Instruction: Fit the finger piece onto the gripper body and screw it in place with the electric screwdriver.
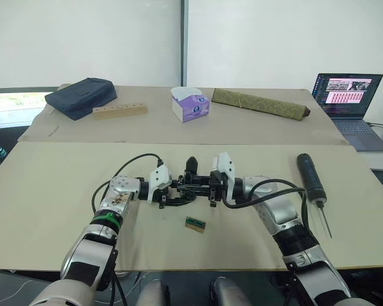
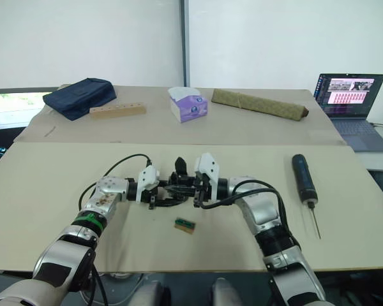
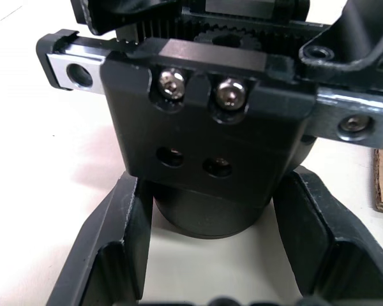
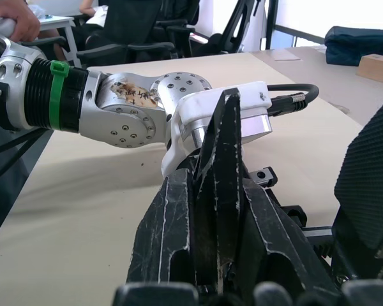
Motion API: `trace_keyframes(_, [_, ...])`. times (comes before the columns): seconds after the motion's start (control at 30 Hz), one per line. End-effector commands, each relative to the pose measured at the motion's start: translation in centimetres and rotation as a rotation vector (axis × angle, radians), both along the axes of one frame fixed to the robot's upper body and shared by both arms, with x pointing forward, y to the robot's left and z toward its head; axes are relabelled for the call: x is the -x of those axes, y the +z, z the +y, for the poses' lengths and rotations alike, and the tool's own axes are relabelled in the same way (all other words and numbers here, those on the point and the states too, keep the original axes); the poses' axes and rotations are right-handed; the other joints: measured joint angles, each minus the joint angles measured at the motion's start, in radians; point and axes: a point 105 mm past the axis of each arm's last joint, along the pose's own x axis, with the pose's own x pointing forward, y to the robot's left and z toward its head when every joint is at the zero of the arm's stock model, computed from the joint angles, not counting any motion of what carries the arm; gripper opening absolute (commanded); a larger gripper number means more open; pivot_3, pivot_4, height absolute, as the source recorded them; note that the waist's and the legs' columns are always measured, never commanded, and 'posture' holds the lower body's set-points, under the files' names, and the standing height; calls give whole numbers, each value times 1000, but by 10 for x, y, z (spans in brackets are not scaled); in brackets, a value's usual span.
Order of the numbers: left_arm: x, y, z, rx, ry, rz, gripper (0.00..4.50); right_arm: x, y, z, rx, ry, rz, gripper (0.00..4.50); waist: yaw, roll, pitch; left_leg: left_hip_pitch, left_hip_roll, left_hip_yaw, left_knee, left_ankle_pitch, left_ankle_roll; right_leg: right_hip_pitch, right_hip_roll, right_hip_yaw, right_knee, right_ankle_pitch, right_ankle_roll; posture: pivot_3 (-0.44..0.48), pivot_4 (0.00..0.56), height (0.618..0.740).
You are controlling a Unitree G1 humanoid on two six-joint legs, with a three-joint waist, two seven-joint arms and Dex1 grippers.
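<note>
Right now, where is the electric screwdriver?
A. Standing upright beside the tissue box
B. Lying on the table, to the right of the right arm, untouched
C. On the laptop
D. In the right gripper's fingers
B: the electric screwdriver lies flat on the table, apart from the right gripper, with its metal bit toward the robot.

The two grippers crowd around the gripper body (image 1: 190,182), so whether the finger piece is seated there is hidden. The laptop (image 1: 351,102) runs off the frame's right edge.

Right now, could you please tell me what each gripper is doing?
Left gripper: jaws around the gripper body's round base.
Right gripper: jaws shut on the finger piece.
</note>
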Motion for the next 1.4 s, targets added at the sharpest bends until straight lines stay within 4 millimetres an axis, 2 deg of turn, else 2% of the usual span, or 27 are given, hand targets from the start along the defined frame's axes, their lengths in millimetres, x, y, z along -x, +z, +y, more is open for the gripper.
trace_keyframes(0.03, [13,-27,8,-81,-15,95,2239,3,-21,-5,127,7,24,428,0,0,0,0,0,0,0,0,0,0,0,0,0,0,0,0,150,740])
trace_keyframes(0.13, [14,-28,8,-83,-14,99,2239,2,-5,-2,45,12,28,428,0,0,0,0,0,0,0,0,0,0,0,0,0,0,0,0,150,740])
trace_keyframes(0.27, [14,-30,8,-86,-9,102,2239,8,6,-3,0,64,45,428,1,0,0,0,0,0,0,0,0,0,0,0,0,0,0,0,150,740])
trace_keyframes(0.3, [14,-30,8,-86,-7,101,2239,9,10,-2,-15,72,20,1464,1,0,0,-1,0,0,0,0,1,-1,0,0,0,0,0,0,150,740])
trace_keyframes(0.57, [11,-31,10,-95,14,99,2239,15,40,0,-112,115,-65,4241,1,0,0,-1,0,0,0,-1,1,-1,0,0,0,0,0,0,150,740])
trace_keyframes(0.6, [11,-31,11,-90,21,105,2239,15,44,-1,-123,118,-80,4468,1,0,0,-1,0,0,0,-1,1,-1,0,0,0,0,0,0,150,740])
trace_keyframes(0.67, [10,-31,11,-81,38,125,2239,16,49,-3,-134,119,-109,4468,1,0,0,-1,0,0,0,-1,1,-1,0,0,0,0,0,0,150,740])
trace_keyframes(0.8, [2,-29,11,-71,99,102,4224,20,63,-6,-173,143,-150,4500,1,1,0,-1,0,0,0,-1,1,-1,0,0,0,0,0,0,150,740])
trace_keyframes(0.83, [1,-29,11,-72,104,93,4470,21,65,-6,-178,146,-157,4500,1,2,0,0,0,0,0,0,1,-1,0,0,0,0,0,0,150,740])
trace_keyframes(1.0, [6,-28,26,-80,94,106,4470,32,97,-14,-206,163,-199,4500,-2,3,0,0,0,0,0,0,1,-1,0,0,2,0,0,0,150,740])
trace_keyframes(1.1, [12,-27,41,-74,92,107,4470,37,104,-33,-168,129,-209,4500,-11,3,0,0,1,0,-1,-1,1,-1,1,0,1,0,-1,0,150,740])
trace_keyframes(1.23, [24,-8,64,31,95,94,4470,37,108,-76,-149,-67,-238,4500,-29,2,0,1,2,0,-7,-1,1,-2,1,1,0,-1,-3,0,150,740])
trace_keyframes(1.4, [47,33,85,145,77,-27,4470,52,91,-140,-88,-383,-237,4500,-24,3,2,2,3,0,-12,0,1,-4,2,1,1,-3,-5,0,150,740])
